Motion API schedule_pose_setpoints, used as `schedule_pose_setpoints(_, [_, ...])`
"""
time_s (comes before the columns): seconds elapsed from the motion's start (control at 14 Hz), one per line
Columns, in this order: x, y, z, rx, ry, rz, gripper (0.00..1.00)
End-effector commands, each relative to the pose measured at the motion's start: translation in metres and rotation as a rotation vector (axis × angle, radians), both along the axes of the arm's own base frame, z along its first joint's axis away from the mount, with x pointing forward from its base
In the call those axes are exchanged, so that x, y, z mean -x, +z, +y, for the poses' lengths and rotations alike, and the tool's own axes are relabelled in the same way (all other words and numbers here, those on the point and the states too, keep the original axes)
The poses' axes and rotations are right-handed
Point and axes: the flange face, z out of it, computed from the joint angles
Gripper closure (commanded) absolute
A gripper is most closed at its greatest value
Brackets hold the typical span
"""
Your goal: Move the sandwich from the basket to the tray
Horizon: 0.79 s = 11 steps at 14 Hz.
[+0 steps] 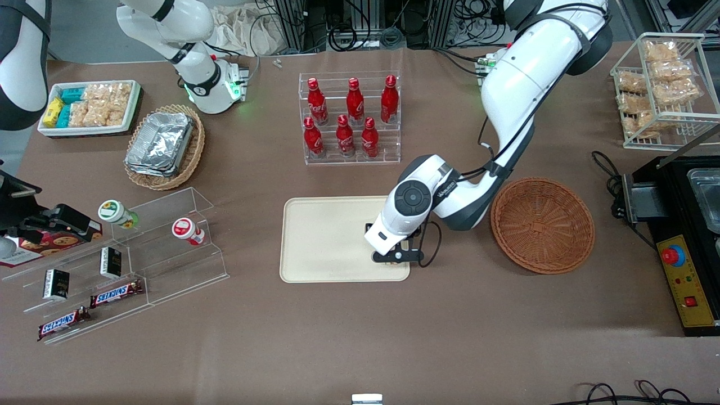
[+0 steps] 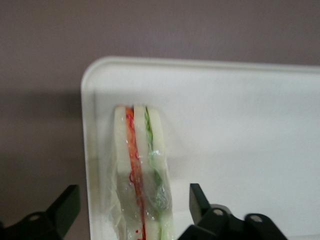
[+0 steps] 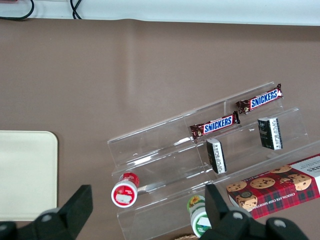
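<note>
The brown surface (image 1: 360, 349) carried everything, and on it the cream tray (image 1: 320, 236) lay directly under the tool (image 1: 397, 256), which hung low over the tray's edge at the working arm's end. The round woven basket (image 1: 543, 225) sat just beside that arm's wrist, toward the working arm's end of the surface, and looked empty. In the wrist view the sandwich (image 2: 142, 175) stood on edge on the tray (image 2: 240, 130), close to its rim, between the two dark fingers (image 2: 202, 202); these were spread wide, with clear gaps to the bread on both sides, so the tool was open and held nothing. By that reading the placing step was at its end, the wedge released in the tray. The next move would call for a straight lift clear of the wrapped wedge without brushing it, since it stood on a narrow edge and might tip.
</note>
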Motion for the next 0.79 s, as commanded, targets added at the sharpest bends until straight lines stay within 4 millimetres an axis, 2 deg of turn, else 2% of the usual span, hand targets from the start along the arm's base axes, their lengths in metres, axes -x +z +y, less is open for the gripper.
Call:
schedule_pose_setpoints(0.0, [-0.010,0.080,0.034,-0.068,0.037,-0.052,0.00])
schedule_pose_setpoints(0.14, [-0.025,0.124,0.082,-0.092,0.100,-0.046,0.00])
schedule_pose_setpoints(0.29, [-0.028,0.174,0.119,-0.065,0.120,-0.039,0.00])
schedule_pose_setpoints(0.36, [-0.030,0.201,0.147,-0.052,0.116,-0.040,0.00])
schedule_pose_setpoints(0.43, [-0.036,0.217,0.186,-0.041,0.113,-0.008,0.00])
schedule_pose_setpoints(0.5, [-0.026,0.240,0.197,-0.033,0.060,0.002,0.00])
schedule_pose_setpoints(0.71, [-0.028,0.259,0.275,-0.077,0.000,0.001,0.00])
